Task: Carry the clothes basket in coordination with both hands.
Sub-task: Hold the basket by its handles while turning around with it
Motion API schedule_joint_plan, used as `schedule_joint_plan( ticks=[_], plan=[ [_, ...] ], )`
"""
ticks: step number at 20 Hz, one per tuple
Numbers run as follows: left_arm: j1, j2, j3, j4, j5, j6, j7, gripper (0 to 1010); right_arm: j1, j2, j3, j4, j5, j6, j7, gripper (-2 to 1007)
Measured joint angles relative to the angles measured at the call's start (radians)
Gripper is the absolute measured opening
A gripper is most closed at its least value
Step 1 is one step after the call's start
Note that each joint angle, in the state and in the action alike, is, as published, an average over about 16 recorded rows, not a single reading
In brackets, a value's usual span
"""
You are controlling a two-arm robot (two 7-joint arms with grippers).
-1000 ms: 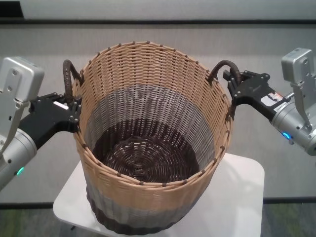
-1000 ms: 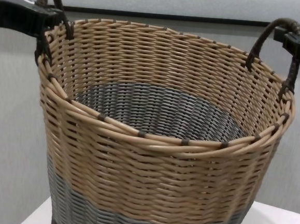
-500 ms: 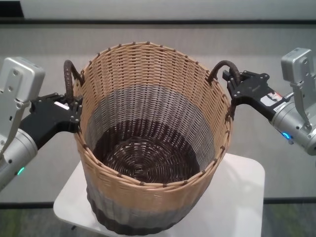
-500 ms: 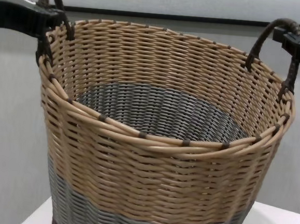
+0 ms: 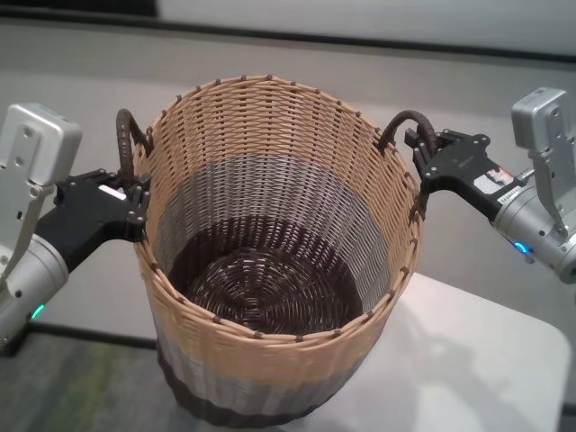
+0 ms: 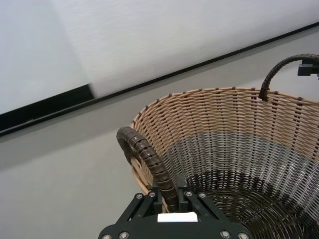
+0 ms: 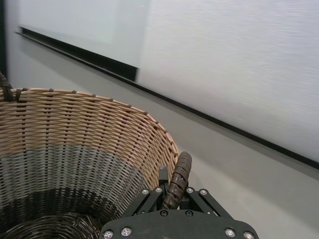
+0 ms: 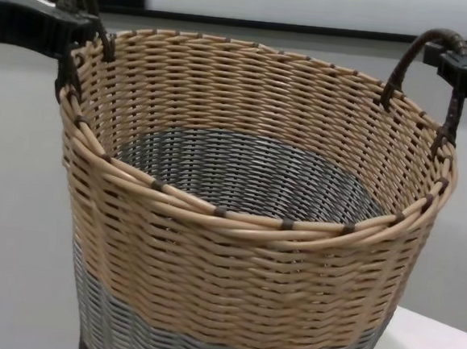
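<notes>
- Basket (image 5: 274,261): it hangs between my two grippers, its base at about 6 o'clock from my head, over the edge of the white table (image 5: 486,360); whether it touches the table I cannot tell.
- My left gripper (image 5: 135,200), at 9 o'clock on the rim, is clamped tight on the left handle (image 6: 147,159).
- My right gripper (image 5: 425,153), at 2 o'clock, is pinched shut on the right handle (image 7: 177,186).
- The basket is empty inside.
- To carry well, I judge both arms must travel together at one height and keep their spacing, so the rim stays level and neither handle twists or slips from the fingers.
- Beyond, at 12 o'clock, a pale wall (image 5: 360,13).
</notes>
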Motion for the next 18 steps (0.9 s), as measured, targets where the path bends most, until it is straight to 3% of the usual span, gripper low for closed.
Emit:
schedule_joint_plan(
  ticks=[18],
  plan=[
    [-0.001, 0.001, 0.001, 0.0, -0.001, 0.0, 0.0, 183, 0.001, 0.0, -0.001, 0.001, 0.001, 0.001, 0.001, 106]
  ],
)
